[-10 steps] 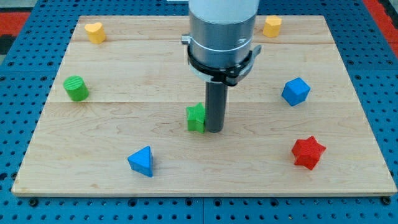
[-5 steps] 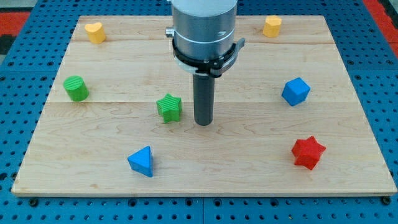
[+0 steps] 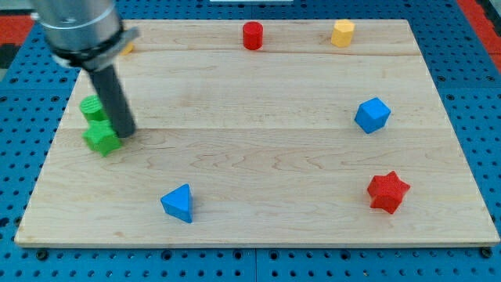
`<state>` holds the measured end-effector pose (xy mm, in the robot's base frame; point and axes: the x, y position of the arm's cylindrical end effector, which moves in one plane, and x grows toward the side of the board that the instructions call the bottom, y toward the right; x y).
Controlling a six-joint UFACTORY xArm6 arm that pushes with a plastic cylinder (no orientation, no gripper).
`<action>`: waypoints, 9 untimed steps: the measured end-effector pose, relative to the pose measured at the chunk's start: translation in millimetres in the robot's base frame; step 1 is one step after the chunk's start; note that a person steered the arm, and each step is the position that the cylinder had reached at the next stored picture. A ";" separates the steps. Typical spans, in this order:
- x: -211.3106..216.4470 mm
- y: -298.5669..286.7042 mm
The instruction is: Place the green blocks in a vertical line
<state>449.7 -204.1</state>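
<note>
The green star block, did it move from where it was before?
Yes. The green star block slid toward the view's left, away from the blue pyramid, and now sits just below the green cylinder, with my tip at its right side.

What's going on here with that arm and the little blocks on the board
A robot arm is sliding blocks around a wooden board with a dark rod. My tip sits right against the right side of the green star block, near the view's left edge. That star lies just below the green round block, the two touching or nearly so, so the green pair already forms a short up-and-down line. The other blocks, blue, red and yellow, are scattered elsewhere, away from the tip.
</note>
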 end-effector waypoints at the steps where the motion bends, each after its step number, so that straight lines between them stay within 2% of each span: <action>1: 17.2 -47.8; 2: 34.3 -31.7; 3: 23.4 1.6; 5: -23.1 -38.6; 7: -23.4 -100.4; 9: 71.9 -96.0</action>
<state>521.7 -300.1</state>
